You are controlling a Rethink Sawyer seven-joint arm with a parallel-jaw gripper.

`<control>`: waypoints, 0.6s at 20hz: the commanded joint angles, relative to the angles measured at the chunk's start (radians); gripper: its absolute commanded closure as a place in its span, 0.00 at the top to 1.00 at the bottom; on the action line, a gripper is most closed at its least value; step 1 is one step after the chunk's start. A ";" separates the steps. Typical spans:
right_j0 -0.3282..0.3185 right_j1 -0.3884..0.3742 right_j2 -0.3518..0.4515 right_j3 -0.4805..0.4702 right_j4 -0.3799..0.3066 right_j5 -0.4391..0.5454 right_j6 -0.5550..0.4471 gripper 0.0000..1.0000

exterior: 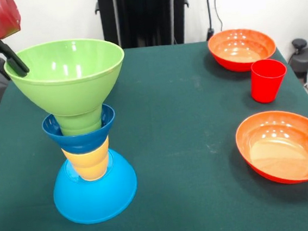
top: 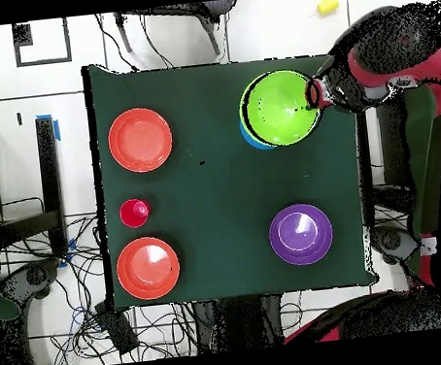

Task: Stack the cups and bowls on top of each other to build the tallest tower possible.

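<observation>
1. Black two-finger claw (exterior: 13, 57) is clamped on the rim of the glossy green plastic bowl (exterior: 71, 74), at the tower (exterior: 87, 133) top.
2. Tower, bottom up: inverted large light-blue bowl (exterior: 96, 195), yellow cup (exterior: 87, 163), small dark-blue bowl (exterior: 79, 136), green cup (exterior: 78, 123), green bowl.
3. Two wide orange bowls (exterior: 285, 144), a red plastic cup (exterior: 268, 80) and a purple bowl (top: 300, 234) sit apart on the green table (exterior: 184, 145).

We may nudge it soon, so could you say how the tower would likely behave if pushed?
The tower probably tips easily: the wide green bowl sits high on narrow cups. Its glossy plastic pieces look light and may slide apart. The inverted light-blue bowl gives a broad base.
</observation>
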 commanded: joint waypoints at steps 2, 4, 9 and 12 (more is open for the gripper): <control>0.005 0.004 0.021 0.088 0.007 -0.029 -0.149 0.00; 0.005 0.003 0.020 0.088 0.007 -0.027 -0.149 0.00; 0.000 0.001 0.019 0.105 0.010 -0.031 -0.151 0.00; -0.005 -0.002 0.016 0.121 0.007 -0.039 -0.153 0.00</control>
